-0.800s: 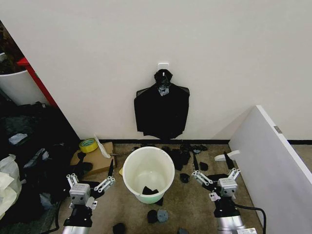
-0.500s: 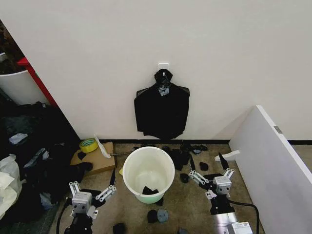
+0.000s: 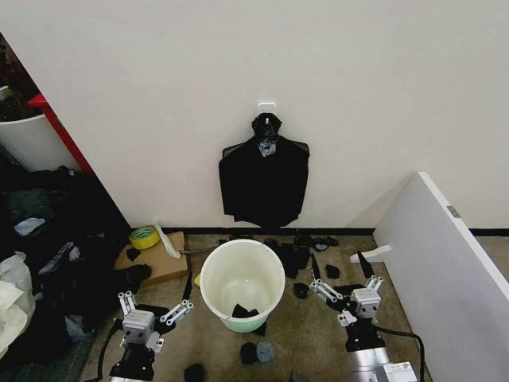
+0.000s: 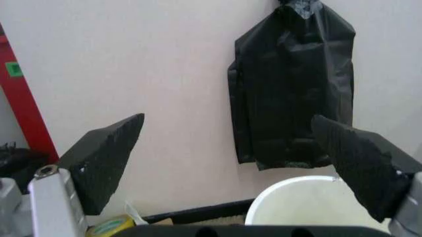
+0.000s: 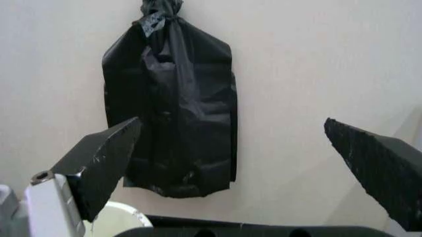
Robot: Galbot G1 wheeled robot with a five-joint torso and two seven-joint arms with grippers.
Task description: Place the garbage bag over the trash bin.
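A flat bundle of black bags, knotted at the top, hangs from a white hook on the pale wall, directly above the trash bin. The white bucket stands upright on the brown floor close to the skirting, its rim bare, with one dark crumpled scrap lying inside on the bottom. No single loose garbage bag can be made out; the black plastic on view is the hanging bundle and small scraps scattered on the floor around the bin.

A white board leans at the robot's right, and a heap of dark clutter lies at its left, beside a sheet of cardboard carrying a roll of yellow tape.

The left gripper is held up higher than the bin's rim, on the robot's left, its jaws spread wide and holding nothing. The right gripper is on the opposite side of the bin, a little farther from it, jaws likewise wide apart and empty. In both wrist views the dark fingertips frame the hanging bundle, with the bin's rim visible low in the left wrist view.
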